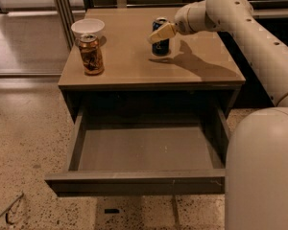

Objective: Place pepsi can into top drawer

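The pepsi can [161, 46], dark blue with a silver top, stands upright on the tan cabinet top [134, 61], right of its middle. My gripper [162, 32] reaches in from the right and is at the can's upper half, partly covering it. The can's base rests on the cabinet top. The top drawer [134, 181] is pulled out wide below the cabinet top, and its grey floor is bare.
A brown-and-gold patterned can [90, 54] stands at the left front of the cabinet top, with a white bowl [88, 28] right behind it. My white arm [259, 47] spans the right side. Speckled floor lies around the cabinet.
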Action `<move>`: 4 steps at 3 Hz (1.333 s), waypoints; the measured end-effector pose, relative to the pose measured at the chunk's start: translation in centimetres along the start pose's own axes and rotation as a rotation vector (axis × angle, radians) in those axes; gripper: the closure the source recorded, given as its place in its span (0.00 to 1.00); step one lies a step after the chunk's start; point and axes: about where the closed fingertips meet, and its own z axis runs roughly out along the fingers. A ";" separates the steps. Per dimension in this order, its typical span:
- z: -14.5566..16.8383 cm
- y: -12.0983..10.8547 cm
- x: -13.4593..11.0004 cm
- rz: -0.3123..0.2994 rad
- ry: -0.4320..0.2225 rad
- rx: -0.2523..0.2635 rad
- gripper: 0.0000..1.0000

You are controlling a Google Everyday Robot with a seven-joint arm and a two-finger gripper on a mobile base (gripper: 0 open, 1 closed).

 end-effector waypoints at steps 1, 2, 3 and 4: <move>0.4 0.9 -0.1 0.004 0.041 -0.054 0.00; 0.9 1.7 0.3 0.018 0.083 -0.103 0.00; 1.5 2.5 1.0 0.043 0.107 -0.138 0.00; 2.3 3.0 1.5 0.063 0.109 -0.155 0.19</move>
